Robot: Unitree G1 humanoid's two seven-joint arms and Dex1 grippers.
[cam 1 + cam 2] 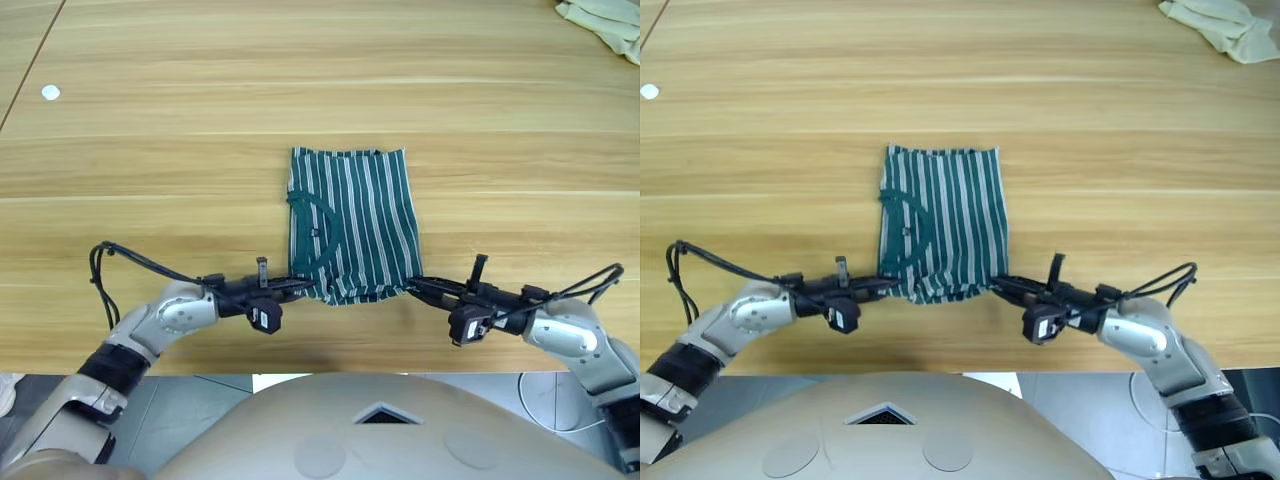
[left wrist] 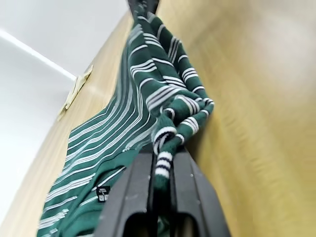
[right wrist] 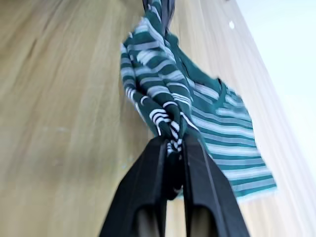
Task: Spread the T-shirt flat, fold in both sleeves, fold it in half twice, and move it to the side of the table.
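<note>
Green striped T-shirt (image 1: 350, 225) looks soft, light and floppy; left fingers (image 2: 132, 190) and right fingers (image 3: 148, 185) each clamp a near corner, probably the surest hold.

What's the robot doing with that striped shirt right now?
The robot is folding a green striped T-shirt on the wooden table. The shirt lies as a narrow rectangle, sleeves apparently tucked in. The left gripper and right gripper are each shut on a near corner of it, bunching the fabric. A pale cloth lies at the table's far right corner.
</note>
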